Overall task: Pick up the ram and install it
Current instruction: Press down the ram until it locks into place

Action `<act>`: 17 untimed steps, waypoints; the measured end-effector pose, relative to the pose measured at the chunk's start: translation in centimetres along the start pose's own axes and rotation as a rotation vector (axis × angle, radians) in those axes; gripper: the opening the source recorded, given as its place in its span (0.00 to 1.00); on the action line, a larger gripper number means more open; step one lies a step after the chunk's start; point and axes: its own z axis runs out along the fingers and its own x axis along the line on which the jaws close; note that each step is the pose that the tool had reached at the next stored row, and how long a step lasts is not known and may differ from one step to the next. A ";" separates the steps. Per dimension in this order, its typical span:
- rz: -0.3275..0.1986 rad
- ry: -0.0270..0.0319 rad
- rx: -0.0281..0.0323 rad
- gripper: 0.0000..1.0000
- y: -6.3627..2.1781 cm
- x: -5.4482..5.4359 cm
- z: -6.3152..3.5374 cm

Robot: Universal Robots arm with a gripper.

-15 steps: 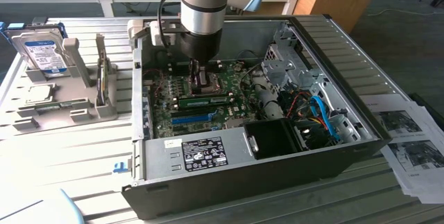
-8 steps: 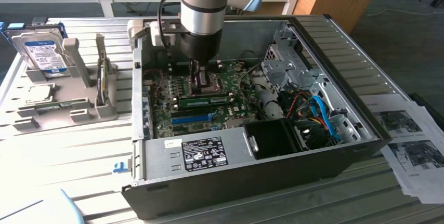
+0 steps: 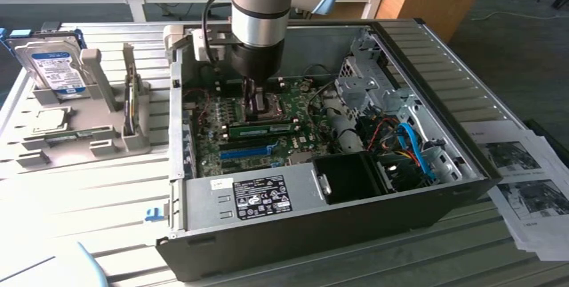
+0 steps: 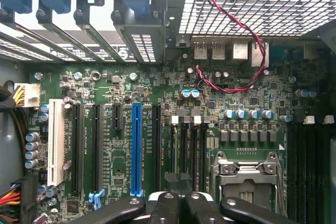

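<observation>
The ram [image 3: 264, 129], a thin green stick with a pale label, stands on edge along the memory slots of the motherboard [image 3: 298, 142] inside the open computer case. My gripper [image 3: 258, 111] reaches straight down into the case and is shut at the stick's top edge, near its middle. In the wrist view the gripper [image 4: 178, 195] is shut in line with the black memory slots [image 4: 200, 150], which lie between the long blue slot [image 4: 136, 150] and the empty processor socket [image 4: 247, 177]. There the stick itself is hard to tell from the dark slots.
The case walls [image 3: 444, 54] box in the arm. A black fan housing [image 3: 356, 175] and blue cables [image 3: 411, 142] crowd the exterior view's right. A grey holder [image 3: 111, 142] with a hard drive [image 3: 53, 67] stands outside on the exterior view's left, papers [image 3: 524, 187] on its right.
</observation>
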 end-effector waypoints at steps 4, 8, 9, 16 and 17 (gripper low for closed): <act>0.000 0.0000 0.0000 0.09 0.00 0.0 0.17; 0.000 0.0000 0.0000 0.09 -0.01 0.0 0.31; 0.000 0.0000 0.0000 0.09 -0.01 0.0 0.35; 0.000 -0.0001 0.0000 0.09 -0.02 0.0 0.74; 0.000 -0.0001 0.0000 0.09 -0.02 0.0 0.80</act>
